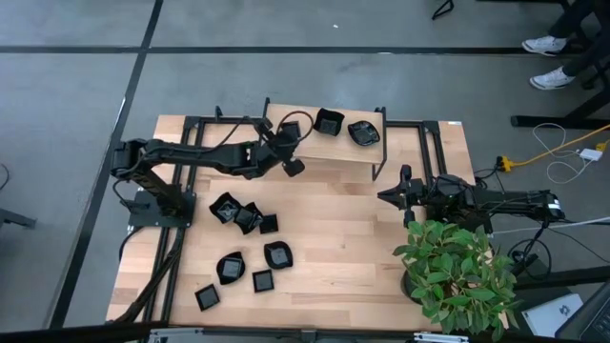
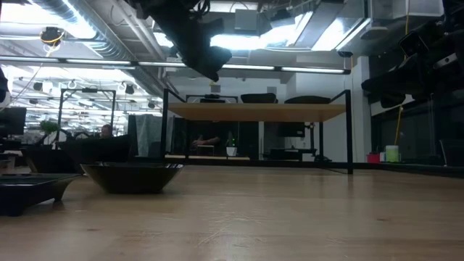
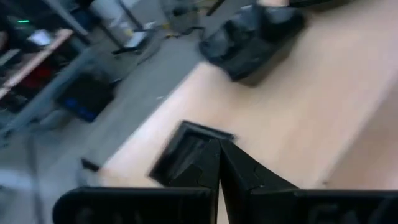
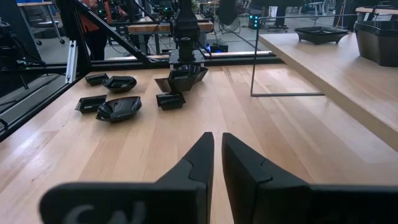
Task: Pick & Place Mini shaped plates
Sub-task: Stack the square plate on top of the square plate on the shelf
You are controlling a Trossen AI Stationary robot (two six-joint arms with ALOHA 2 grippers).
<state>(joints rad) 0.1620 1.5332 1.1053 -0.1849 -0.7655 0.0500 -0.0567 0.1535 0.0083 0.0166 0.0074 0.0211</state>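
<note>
From above, you work on a pale wooden table (image 1: 362,229) set on grey floor, with a raised shelf (image 1: 334,148) along its far edge and a potted plant (image 1: 457,272) at the near right corner; three mini shaped plates (image 1: 329,122) already sit on the shelf, which suggests it is the drop-off, while the rest (image 1: 243,214) lie scattered on the left half; your left gripper (image 1: 293,164) hangs just off the shelf's left front corner, clenched; whether it grasps a dish you cannot tell here; your right gripper (image 1: 393,196) waits over the right side, well apart from the dishes.

At table height, an open workshop shows behind the shelf (image 2: 254,111); a rounded dish (image 2: 132,176) rests on the wood, and the left gripper (image 2: 205,61) hangs high above it.

The left wrist view shows its fingers (image 3: 214,163) pressed together on the rim of a square dish (image 3: 183,155), gripping it.

The right wrist view shows narrowly parted fingers (image 4: 202,158) grasping nothing, pointed across the table at the scattered plates (image 4: 118,109).
</note>
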